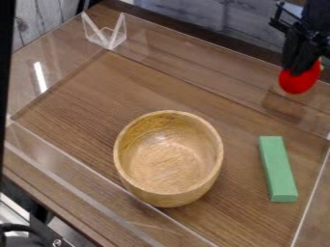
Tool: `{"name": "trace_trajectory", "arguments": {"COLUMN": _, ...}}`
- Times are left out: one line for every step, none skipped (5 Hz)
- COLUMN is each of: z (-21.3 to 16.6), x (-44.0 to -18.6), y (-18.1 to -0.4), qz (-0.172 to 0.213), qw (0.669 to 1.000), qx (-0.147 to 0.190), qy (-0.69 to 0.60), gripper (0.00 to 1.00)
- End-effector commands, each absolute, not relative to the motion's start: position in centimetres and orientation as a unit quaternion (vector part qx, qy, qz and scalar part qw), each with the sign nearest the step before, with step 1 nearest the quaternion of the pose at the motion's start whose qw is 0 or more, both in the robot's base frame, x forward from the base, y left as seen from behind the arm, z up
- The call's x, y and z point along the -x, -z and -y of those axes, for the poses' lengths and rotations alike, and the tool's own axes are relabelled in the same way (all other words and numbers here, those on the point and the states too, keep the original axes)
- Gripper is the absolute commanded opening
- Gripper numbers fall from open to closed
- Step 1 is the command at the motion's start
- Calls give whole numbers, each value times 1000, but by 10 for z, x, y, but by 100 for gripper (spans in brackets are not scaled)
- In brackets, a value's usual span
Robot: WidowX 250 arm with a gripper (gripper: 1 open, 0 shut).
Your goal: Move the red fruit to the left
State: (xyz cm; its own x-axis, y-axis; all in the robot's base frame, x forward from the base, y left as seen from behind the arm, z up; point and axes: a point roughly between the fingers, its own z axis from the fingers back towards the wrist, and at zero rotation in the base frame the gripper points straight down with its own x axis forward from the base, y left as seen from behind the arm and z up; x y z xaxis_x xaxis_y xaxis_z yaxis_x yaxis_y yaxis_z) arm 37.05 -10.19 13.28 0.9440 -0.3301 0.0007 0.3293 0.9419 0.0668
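Observation:
The red fruit point(299, 81) hangs at the far right of the camera view, above the wooden table point(142, 92). My dark gripper point(300, 68) comes down onto it from the top right corner and is shut on its upper part, so the fruit's top is hidden. Only the rounded red lower half shows.
A wooden bowl point(169, 157) stands in the middle front. To the bowl's right, a flat green block point(275, 168) lies below the fruit. A clear plastic stand point(103, 32) sits at the back left. Clear walls point(77, 174) edge the table.

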Motion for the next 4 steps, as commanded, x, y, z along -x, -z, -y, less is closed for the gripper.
{"name": "trace_trajectory", "arguments": {"z": 92, "x": -369, "y": -169, "qz": 61, "qw": 984, "qx": -37, "qy": 165, "gripper": 0}}
{"name": "trace_trajectory", "arguments": {"z": 94, "x": -368, "y": -164, "qz": 54, "qw": 984, "qx": -28, "qy": 169, "gripper": 0}}
{"name": "trace_trajectory", "arguments": {"z": 114, "x": -369, "y": -158, "qz": 48, "qw": 987, "qx": -20, "qy": 153, "gripper": 0}}
{"name": "trace_trajectory", "arguments": {"z": 82, "x": -369, "y": -159, "qz": 63, "qw": 990, "qx": -26, "qy": 122, "gripper": 0}}
